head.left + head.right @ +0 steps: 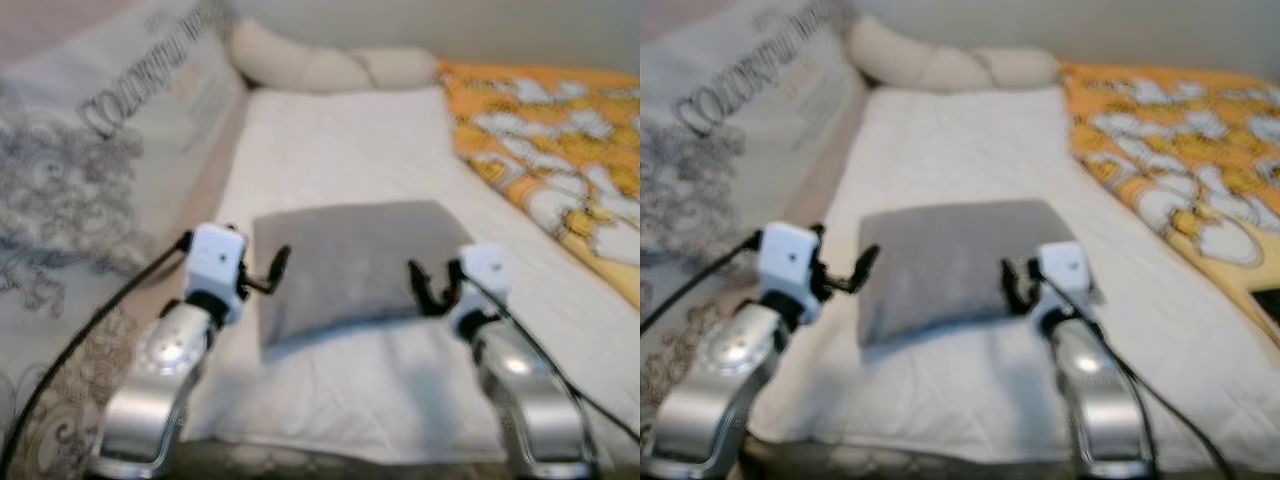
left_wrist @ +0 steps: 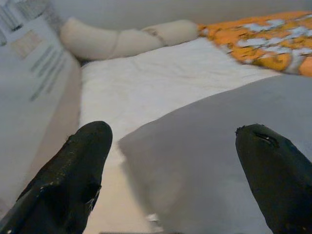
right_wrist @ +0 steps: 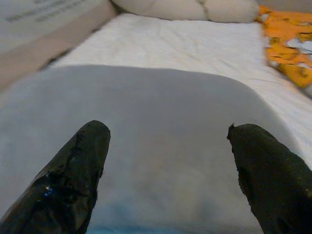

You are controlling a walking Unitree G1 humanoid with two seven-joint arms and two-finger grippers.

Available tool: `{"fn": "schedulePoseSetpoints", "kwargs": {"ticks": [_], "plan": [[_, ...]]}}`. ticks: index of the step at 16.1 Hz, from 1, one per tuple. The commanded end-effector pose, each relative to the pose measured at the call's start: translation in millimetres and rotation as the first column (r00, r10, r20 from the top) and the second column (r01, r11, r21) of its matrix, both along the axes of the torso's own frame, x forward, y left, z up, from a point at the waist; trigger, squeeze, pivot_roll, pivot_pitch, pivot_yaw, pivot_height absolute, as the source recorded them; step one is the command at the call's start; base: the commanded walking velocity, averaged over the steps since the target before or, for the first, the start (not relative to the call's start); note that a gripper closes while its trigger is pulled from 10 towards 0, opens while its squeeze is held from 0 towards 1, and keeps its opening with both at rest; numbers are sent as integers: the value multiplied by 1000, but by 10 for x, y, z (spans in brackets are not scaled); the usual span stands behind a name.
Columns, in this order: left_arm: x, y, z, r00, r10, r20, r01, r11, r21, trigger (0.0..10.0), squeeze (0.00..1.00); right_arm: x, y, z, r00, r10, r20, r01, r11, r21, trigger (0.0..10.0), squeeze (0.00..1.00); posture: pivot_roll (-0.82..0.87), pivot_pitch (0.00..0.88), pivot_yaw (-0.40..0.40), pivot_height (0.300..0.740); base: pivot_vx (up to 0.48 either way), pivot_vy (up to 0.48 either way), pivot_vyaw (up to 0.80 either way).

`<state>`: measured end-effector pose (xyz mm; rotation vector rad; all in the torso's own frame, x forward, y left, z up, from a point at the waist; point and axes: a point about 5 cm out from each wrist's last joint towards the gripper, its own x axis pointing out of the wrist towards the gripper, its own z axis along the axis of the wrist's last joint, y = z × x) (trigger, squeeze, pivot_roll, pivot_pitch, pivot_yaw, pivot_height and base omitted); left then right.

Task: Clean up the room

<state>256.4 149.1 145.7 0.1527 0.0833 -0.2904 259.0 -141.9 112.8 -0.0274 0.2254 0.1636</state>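
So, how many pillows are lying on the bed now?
2: a grey pillow lies on the white sheet between both open grippers, and a long cream pillow lies at the far end. The orange blanket may hide others.

We hold both silver arms forward from the bottom of the frame, wrists raised and angled inward toward the centre. Our left gripper [image 1: 278,272] sits at lower left of centre with its black fingers [image 2: 73,170] spread wide. Our right gripper [image 1: 418,285] sits at lower right of centre, its fingers [image 3: 73,165] likewise spread apart.
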Motion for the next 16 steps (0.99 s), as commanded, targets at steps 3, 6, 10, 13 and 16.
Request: {"fn": "schedulePoseSetpoints", "kwargs": {"ticks": [3, 6, 10, 13, 16], "plan": [[14, -73, 6, 997, -82, -11, 82, 997, -6, 10000, 0, -8, -160, -2, 999, -51, 0, 51, 998, -21, 10000, 0, -4, 0, 6, 740, 0, 0, 0], [161, 58, 8, 992, -106, -62, 104, 994, -44, 10000, 1000, 41, -241, 26, 1000, 2, 5, -2, 1000, -11, 10000, 0, -3, 0, 11, 740, 0, 0, 0], [382, 238, -114, 983, -59, -171, 51, 997, -49, 10000, 1000, 98, -368, 22, 998, 53, -17, -54, 995, -80, 10000, 0, -8, 0, 17, 740, 0, 0, 0], [506, 324, -374, 946, -80, -313, 45, 992, -117, 10000, 0, 106, -376, 18, 991, 123, -43, -126, 991, -53, 10000, 0, -12, 0, 17, 740, 0, 0, 0], [621, 449, -735, 893, -15, -450, -116, 958, -262, 10000, 0, 117, -391, -130, 985, 102, -139, -119, 985, -123, 10000, 0, -18, 0, 20, 740, 0, 0, 0]]}}
